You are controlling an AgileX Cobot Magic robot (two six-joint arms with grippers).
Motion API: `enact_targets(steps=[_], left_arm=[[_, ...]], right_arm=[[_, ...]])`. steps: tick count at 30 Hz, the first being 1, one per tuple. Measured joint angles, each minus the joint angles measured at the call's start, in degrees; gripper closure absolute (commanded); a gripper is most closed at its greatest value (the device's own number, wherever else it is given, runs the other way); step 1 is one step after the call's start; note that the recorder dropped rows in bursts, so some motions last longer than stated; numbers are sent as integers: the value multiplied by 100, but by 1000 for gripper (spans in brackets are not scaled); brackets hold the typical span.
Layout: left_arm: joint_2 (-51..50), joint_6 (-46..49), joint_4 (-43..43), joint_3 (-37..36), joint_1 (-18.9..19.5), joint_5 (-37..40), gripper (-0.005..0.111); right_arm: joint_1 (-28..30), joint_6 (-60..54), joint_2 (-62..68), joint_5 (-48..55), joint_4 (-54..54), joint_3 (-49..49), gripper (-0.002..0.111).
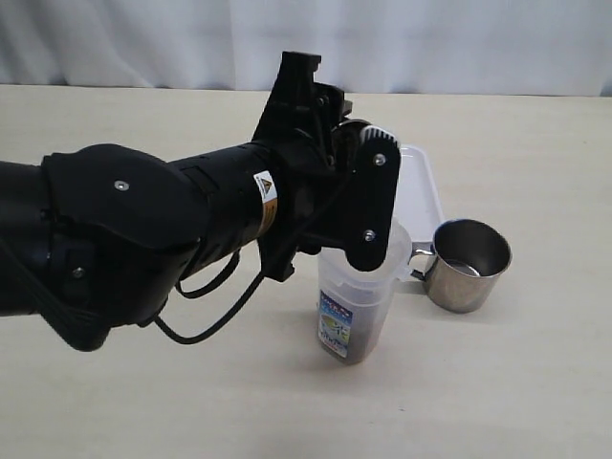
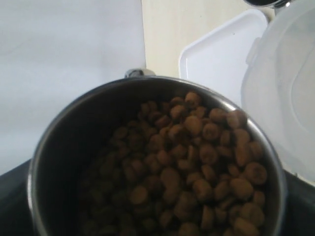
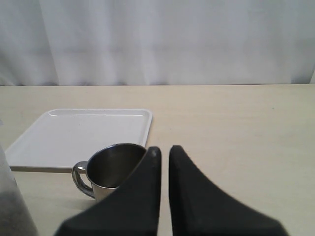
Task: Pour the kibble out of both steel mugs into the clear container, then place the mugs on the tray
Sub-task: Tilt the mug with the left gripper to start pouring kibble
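Note:
My left gripper is shut on a steel mug, held in the air and tipped toward the clear container. This mug is full of kibble. The container's whitish rim sits right beside the mug's lip, and no kibble shows in its bottom. The arm hides the held mug in the exterior view. The second steel mug stands empty on the table just right of the container, handle toward it. My right gripper is shut on nothing, on the near side of that mug.
The white tray lies flat behind the container and the empty mug, with nothing on it. My bulky left arm stretches across the left and middle of the table. A pale curtain closes off the far side.

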State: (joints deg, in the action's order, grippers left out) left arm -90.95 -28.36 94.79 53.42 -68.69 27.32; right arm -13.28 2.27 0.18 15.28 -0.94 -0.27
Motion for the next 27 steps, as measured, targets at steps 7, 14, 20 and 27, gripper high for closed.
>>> enact_targets(steps=[7, 14, 20, 27], left_arm=[[0, 12, 218, 0, 0, 36, 107], [0, 187, 240, 0, 0, 36, 107], [0, 413, 240, 0, 0, 36, 107], [0, 689, 240, 0, -11, 90, 107]], right_arm=[[0, 0, 0, 0, 0, 0, 104], [0, 0, 0, 0, 0, 0, 104], [0, 0, 0, 0, 0, 0, 104], [0, 0, 0, 0, 0, 0, 104]])
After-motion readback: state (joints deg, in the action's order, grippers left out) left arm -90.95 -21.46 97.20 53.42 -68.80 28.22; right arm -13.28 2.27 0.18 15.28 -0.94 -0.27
